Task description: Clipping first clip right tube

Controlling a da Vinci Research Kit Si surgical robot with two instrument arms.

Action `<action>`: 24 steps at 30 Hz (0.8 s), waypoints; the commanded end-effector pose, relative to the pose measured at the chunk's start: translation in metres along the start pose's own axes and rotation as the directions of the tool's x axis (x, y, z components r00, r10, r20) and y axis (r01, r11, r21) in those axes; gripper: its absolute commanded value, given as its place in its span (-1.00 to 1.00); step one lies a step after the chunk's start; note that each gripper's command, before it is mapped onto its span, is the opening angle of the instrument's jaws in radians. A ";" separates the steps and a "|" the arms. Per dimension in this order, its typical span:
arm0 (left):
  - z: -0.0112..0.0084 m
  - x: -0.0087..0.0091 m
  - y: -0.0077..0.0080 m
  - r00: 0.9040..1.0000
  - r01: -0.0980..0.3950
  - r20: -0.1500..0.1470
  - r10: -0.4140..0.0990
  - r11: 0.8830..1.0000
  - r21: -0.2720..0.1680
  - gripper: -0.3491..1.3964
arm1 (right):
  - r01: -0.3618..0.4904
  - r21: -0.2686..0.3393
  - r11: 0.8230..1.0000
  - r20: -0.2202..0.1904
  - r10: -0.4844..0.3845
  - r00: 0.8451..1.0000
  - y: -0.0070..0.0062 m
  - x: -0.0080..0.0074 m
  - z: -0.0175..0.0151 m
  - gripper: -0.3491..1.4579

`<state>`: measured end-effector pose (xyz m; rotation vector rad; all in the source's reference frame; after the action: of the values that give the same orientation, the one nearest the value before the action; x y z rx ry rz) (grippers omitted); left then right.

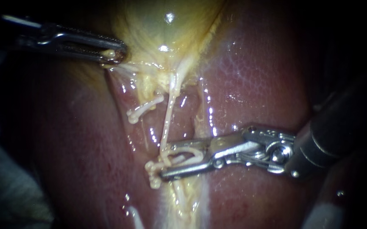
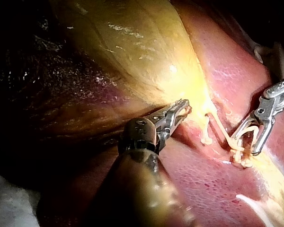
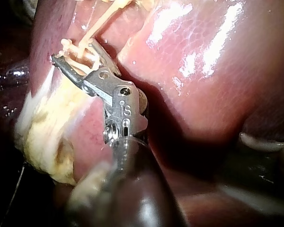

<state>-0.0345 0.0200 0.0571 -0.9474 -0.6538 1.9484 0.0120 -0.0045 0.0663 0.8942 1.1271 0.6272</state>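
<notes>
1. Far-left margin: dark. The corner nearest the camera shows only a grey blur that cannot be identified.
2. Left instrument (image 1: 115,54): enters from the far left, its shaft mostly lost in shadow. The hand is closed, with both jaws pinching a pale fringe at the gallbladder's left edge.
3. Gallbladder (image 1: 166,29): yellow and glossy, at the far centre, cut off by the frame.
4. Liver (image 1: 255,72): wet red surface to the left and right of a central groove. Its outer parts fade into darkness.
5. Closed clip (image 1: 146,108): a pale bar with a knobbed end, lying in the groove just left of the right tube.
6. Right tube (image 1: 168,114): a thin pale strand running from below the gallbladder toward the near side and passing between the right instrument's jaws. Its lower end is tangled among pale knobs there and is hard to trace.
7. Clip (image 1: 187,153): whitish, seated between the right jaws and touching both, with the right tube crossing inside it.
8. Right instrument (image 1: 167,161): enters from the right, its dark shaft cut off by the edge. The hand is partly spread, with both jaws bearing on the clip and a gap between them.
</notes>
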 end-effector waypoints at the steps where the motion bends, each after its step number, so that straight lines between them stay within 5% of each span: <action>1: 0.0000 0.0000 0.0000 1.000 0.000 0.000 0.000 1.000 0.000 -1.00 | 0.000 0.000 1.000 0.000 0.000 1.000 0.0000 0.0000 0.0000 -0.06; 24: -0.0001 -0.0001 0.0000 1.000 0.000 0.000 0.000 1.000 0.000 -1.00 | -0.015 0.038 0.999 0.010 0.014 1.000 -0.0015 0.0016 -0.0063 -0.06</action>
<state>-0.0344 0.0200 0.0571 -0.9474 -0.6540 1.9488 0.0066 -0.0022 0.0632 0.9391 1.1275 0.6138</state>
